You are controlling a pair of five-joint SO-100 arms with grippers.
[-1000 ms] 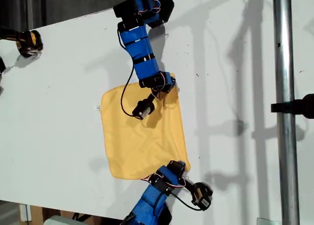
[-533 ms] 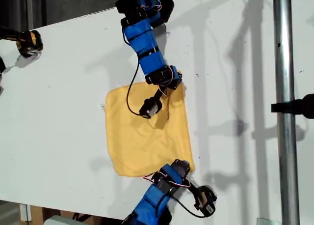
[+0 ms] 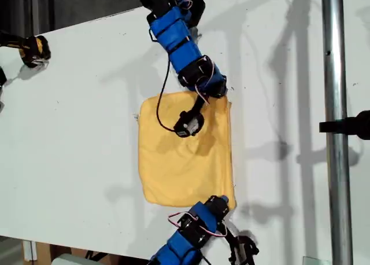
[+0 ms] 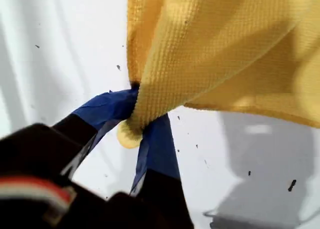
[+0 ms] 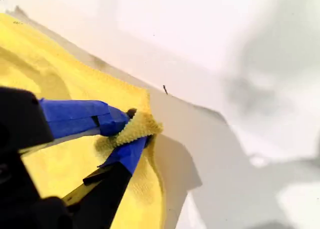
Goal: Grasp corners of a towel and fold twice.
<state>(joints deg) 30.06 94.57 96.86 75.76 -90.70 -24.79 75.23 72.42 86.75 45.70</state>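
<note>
— What is my first gripper [image 4: 135,126] doing?

— It is pinching one corner [image 4: 131,131] of the towel [image 4: 225,49]. Its blue-taped fingers [image 4: 107,109] are pressing together on the hem. The yellow cloth is sloping down away from them, clear of the white table [image 4: 60,54], and throwing a shadow on it.

— And my second gripper [image 5: 131,131]?

— It is clamping down on another corner [image 5: 142,123] in the same way. That corner is bunching up into a small tuft between the blue tips. The cloth behind it is sloping down toward the table.

— Where is the towel sitting overall?

— In the exterior view the towel [image 3: 185,155] is spread out near the middle of the table [image 3: 75,132], its right edge held up, with soft wrinkles. One blue arm [image 3: 185,51] is reaching in from the top edge of that view. Its tip is meeting the cloth at the upper corner [image 3: 226,100] on the exterior view's right. Another blue arm [image 3: 193,233] is coming up from the bottom edge to the lower corner [image 3: 230,200] on the same side.

— Which arm is carrying which gripper?

— I cannot tell from the wrist views.

— Anything else around?

— A metal pole [image 3: 334,103] is running down the exterior view's right, well apart from the cloth.
</note>
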